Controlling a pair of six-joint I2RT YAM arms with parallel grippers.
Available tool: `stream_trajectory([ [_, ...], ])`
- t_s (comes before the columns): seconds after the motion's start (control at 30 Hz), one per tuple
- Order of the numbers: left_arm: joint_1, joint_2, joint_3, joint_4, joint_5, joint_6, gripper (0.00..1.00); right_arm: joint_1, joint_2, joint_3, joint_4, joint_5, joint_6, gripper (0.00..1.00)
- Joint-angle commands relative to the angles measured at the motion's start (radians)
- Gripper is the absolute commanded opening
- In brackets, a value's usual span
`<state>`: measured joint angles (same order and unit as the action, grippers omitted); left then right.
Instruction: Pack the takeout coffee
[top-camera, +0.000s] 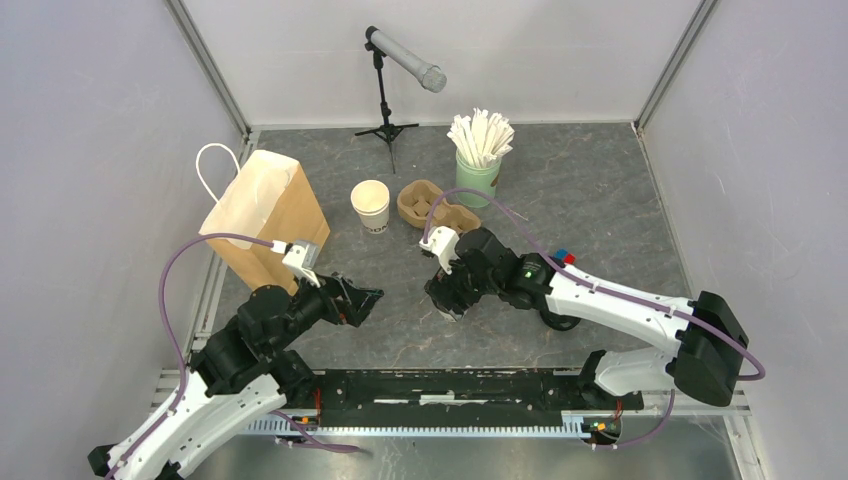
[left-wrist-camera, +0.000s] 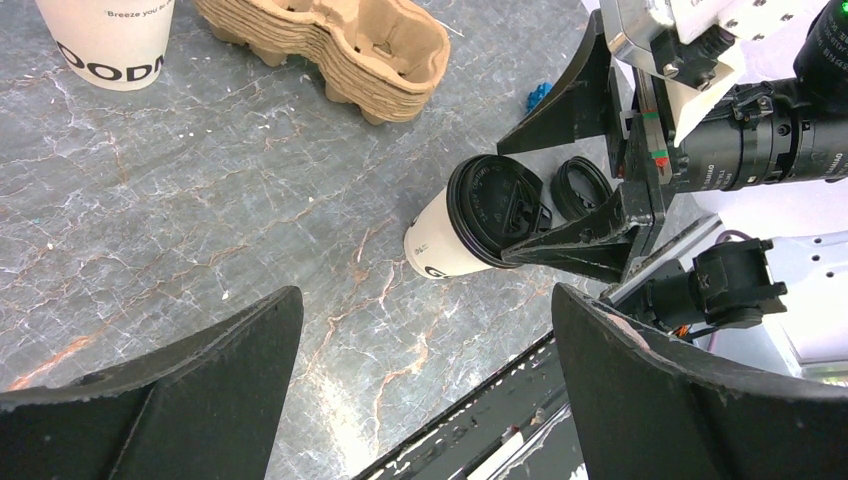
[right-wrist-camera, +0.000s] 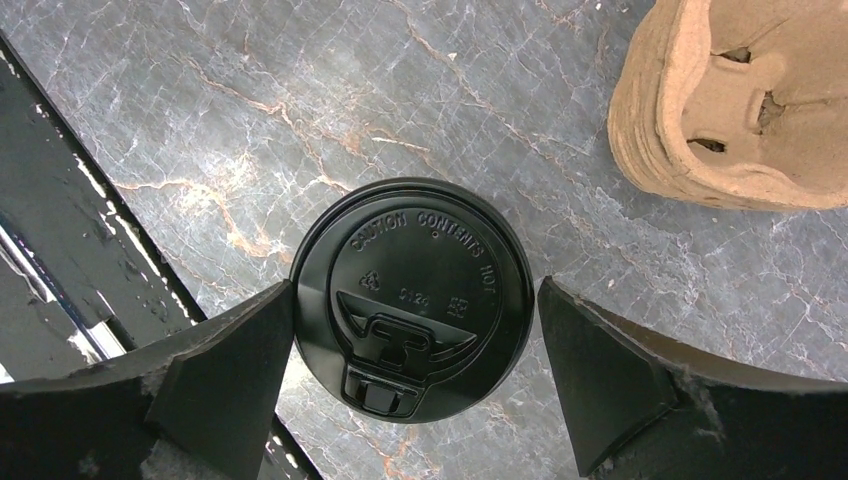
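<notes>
Two grippers spread wide, neither gripping: left gripper (left-wrist-camera: 425, 300) above table (left-wrist-camera: 200, 200); right gripper (right-wrist-camera: 415, 330) straddling upright takeout coffee (left-wrist-camera: 450, 240) on table, unclamped. Embossed on lid (right-wrist-camera: 410, 260): "CAUTION CONTENTS HOT". Printed on lidless cup (left-wrist-camera: 105, 40): "Breeze you", remainder cut off.

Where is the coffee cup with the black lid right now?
In the right wrist view the takeout coffee stands on the table, between the open fingers of the right end effector; the cardboard cup carriers lie just beyond it.

takeout coffee lid (right-wrist-camera: 412, 300): "CAUTION CONTENTS HOT" | lidless cup (left-wrist-camera: 105, 40): "Breeze you", "OODM", both cut off
</notes>
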<state>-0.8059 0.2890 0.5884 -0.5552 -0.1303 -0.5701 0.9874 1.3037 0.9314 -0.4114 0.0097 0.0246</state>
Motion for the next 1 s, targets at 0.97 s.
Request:
stream_trajectory([
  [0.97,-0.084,-0.055,0.013,-0.023,-0.101,0.032,1.00,-0.067,-0.102,-0.064,-0.019,0.119,0.018,0.86],
])
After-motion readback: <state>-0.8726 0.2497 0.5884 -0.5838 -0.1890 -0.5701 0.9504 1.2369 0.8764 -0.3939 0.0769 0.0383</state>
